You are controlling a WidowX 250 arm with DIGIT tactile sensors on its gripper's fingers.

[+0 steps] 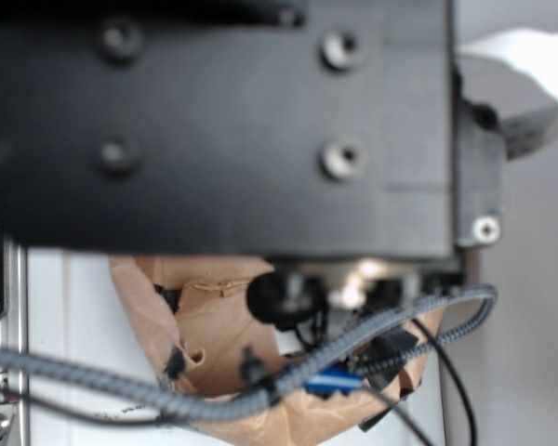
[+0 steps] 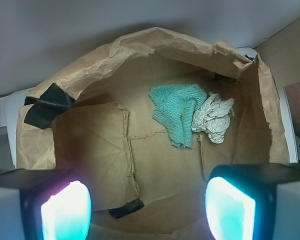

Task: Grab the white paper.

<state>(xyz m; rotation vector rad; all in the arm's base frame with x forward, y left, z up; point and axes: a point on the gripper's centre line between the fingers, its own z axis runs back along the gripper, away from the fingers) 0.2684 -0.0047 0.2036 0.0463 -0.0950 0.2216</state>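
The white paper (image 2: 213, 118) is a crumpled off-white wad lying on the floor of the brown paper bag (image 2: 75, 85), at its far right. A teal woven cloth (image 2: 176, 111) touches its left side. My gripper (image 2: 147, 210) hangs above the bag's near part, open, with nothing between its glowing pads (image 2: 65, 212). The paper lies ahead and to the right of the jaws, well apart from them. In the exterior view the arm's black body (image 1: 223, 121) fills the frame and hides the paper; only part of the bag (image 1: 205, 325) shows below it.
Black tape patches (image 2: 45, 105) sit on the bag's left rim, and another (image 2: 126, 208) on its floor. A folded flap (image 2: 92, 150) covers the bag's left floor. Grey braided cables (image 1: 167, 395) run across the exterior view. A white surface (image 2: 10, 107) lies under the bag.
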